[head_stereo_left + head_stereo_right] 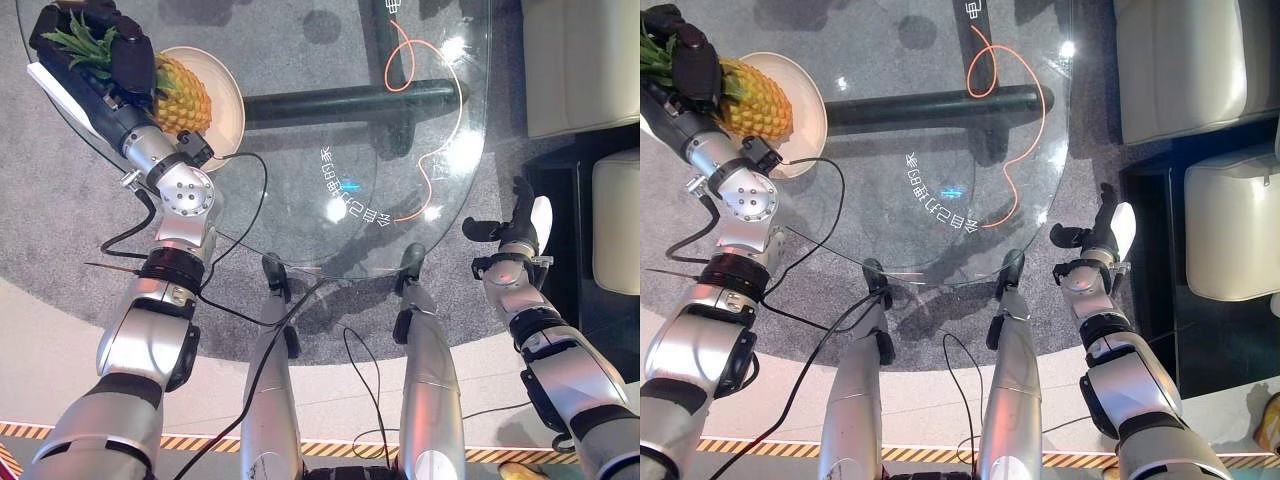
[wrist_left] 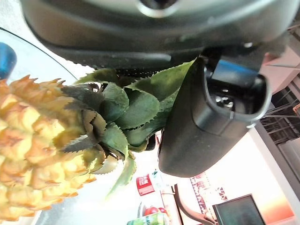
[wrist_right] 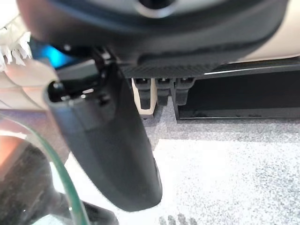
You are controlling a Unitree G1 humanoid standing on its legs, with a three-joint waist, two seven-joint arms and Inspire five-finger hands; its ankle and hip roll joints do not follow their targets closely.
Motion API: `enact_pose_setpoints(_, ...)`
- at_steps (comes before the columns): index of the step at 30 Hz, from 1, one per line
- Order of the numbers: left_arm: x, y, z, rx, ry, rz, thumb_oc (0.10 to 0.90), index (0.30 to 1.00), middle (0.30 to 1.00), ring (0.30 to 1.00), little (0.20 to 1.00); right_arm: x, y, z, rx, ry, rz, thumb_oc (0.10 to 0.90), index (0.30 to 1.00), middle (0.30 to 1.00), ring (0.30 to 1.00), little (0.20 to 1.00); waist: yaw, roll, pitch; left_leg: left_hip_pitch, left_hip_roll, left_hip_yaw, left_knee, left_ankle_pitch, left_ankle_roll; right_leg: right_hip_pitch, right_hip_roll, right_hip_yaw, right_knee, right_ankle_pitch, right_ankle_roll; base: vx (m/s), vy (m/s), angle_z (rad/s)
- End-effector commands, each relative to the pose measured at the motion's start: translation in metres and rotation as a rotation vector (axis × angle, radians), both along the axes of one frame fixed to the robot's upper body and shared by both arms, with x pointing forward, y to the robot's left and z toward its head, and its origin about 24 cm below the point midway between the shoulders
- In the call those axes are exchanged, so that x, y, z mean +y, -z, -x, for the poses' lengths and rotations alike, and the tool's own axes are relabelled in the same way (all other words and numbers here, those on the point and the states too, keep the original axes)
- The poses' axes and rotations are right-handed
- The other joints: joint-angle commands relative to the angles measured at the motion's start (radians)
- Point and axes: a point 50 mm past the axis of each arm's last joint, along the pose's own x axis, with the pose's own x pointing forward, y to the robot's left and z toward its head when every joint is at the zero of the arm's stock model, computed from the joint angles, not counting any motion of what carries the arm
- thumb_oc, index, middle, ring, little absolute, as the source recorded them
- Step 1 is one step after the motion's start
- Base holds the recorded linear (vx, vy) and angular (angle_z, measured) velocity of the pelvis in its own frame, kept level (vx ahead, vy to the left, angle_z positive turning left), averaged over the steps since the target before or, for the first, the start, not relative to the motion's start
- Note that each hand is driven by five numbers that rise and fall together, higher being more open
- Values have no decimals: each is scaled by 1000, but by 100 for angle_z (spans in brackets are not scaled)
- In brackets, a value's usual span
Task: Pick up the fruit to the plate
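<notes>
- At the far left of the round glass counter (image 1: 300,200), a pineapple (image 1: 182,95) lies on its side on a cream plate (image 1: 228,100), its yellow body over the plate and its green leafy crown (image 1: 80,42) pointing away past the plate's rim.
- The left hand (image 1: 95,50) is over that crown, dark fingers and thumb curled round the leaves; in the left wrist view the thumb (image 2: 211,122) presses against the green leaves (image 2: 136,108) while the yellow fruit body (image 2: 37,150) juts out beside it.
- The left forearm runs from the lower left up across the counter's near edge to the plate.
- The right hand (image 1: 520,225) sits off the counter, just beyond its right edge, well apart from the pineapple and the plate.
- It holds nothing: its fingers point up and look fairly straight, with the thumb (image 1: 480,230) jutting sideways toward the glass.
- In the right wrist view the dark thumb (image 3: 112,150) hangs over grey carpet (image 3: 225,178), with the curved glass rim of the counter (image 3: 65,178) beside it.
- An orange line printed on the glass loops across the right half, near a dark bar of the counter's base (image 1: 350,103).
- Pale upholstered seats (image 1: 580,60) stand to the right, beyond the right hand.
</notes>
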Motion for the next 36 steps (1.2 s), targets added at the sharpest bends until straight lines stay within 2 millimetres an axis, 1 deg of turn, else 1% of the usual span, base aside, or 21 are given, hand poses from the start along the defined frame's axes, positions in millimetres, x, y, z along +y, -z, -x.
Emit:
enact_pose_setpoints(1, 15, -80, 23, -276, -57, -73, 100, 300, 300, 300, 200, -10, -14, -1, -42, 32, 49, 800, 900, 900, 900, 900, 14, -34, -27, -64, 9, -60, 126, -89, -43, 31, 8, -27, -33, -22, 26, 0, 0, 0)
enact_pose_setpoints(5, 16, -79, 22, -263, -71, -75, 100, 300, 300, 300, 200, -9, -16, -2, -50, 30, 53, 800, 900, 900, 900, 900, 12, -34, -27, -63, 7, -60, 125, -89, -43, 29, 8, -26, -34, -21, 26, 0, 0, 0)
enact_pose_setpoints(6, 17, -80, 21, -261, -74, -75, 177, 366, 366, 366, 277, -8, -16, -2, -52, 30, 53, 800, 900, 900, 900, 900, 12, -34, -27, -63, 7, -59, 124, -89, -43, 29, 7, -27, -35, -21, 27, 0, 0, 0)
enact_pose_setpoints(7, 18, -79, 21, -260, -74, -76, 199, 385, 385, 385, 299, -8, -16, -2, -53, 30, 54, 800, 900, 900, 900, 900, 12, -34, -27, -64, 7, -60, 124, -90, -42, 29, 8, -27, -36, -21, 27, 0, 0, 0)
enact_pose_setpoints(8, 19, -79, 21, -255, -74, -81, 256, 434, 434, 434, 356, -8, -16, -2, -53, 29, 52, 800, 900, 900, 900, 900, 12, -35, -27, -63, 7, -59, 124, -90, -42, 30, 8, -28, -36, -20, 27, 0, 0, 0)
enact_pose_setpoints(12, 20, -78, 21, -249, -79, -83, 317, 486, 486, 486, 417, -9, -18, -3, -59, 28, 55, 800, 900, 900, 900, 900, 11, -34, -27, -67, 6, -60, 121, -88, -43, 25, 8, -27, -38, -20, 27, 0, 0, 0)
enact_pose_setpoints(17, 19, -77, 21, -247, -83, -89, 328, 495, 495, 495, 428, -8, -19, -3, -64, 30, 55, 800, 900, 900, 900, 900, 12, -34, -27, -67, 4, -60, 117, -88, -43, 26, 8, -28, -42, -18, 28, 0, 0, 0)
enact_pose_setpoints(21, 18, -78, 21, -249, -85, -101, 355, 519, 519, 519, 455, -9, -20, -3, -69, 34, 57, 800, 900, 900, 900, 900, 13, -33, -27, -72, 4, -62, 120, -89, -43, 20, 7, -29, -40, -19, 28, 0, 0, 0)
enact_pose_setpoints(26, 17, -77, 20, -241, -87, -129, 355, 519, 519, 519, 455, -10, -20, -2, -71, 36, 59, 800, 900, 900, 900, 900, 14, -32, -27, -70, 3, -61, 119, -89, -43, 21, 7, -30, -40, -19, 28, 0, 0, 0)
enact_pose_setpoints(31, 14, -73, 20, -241, -78, -163, 364, 526, 526, 526, 464, -10, -22, -3, -80, 40, 60, 800, 900, 900, 900, 900, 19, -28, -27, -71, 1, -64, 113, -87, -43, 20, 6, -32, -44, -16, 29, 0, 0, 0)
enact_pose_setpoints(36, 12, -69, 22, -249, -62, -176, 394, 552, 552, 552, 494, -10, -22, -2, -82, 48, 57, 800, 900, 900, 900, 900, 26, -26, -27, -70, -1, -64, 110, -87, -43, 23, 3, -37, -48, -14, 31, 0, 0, 0)
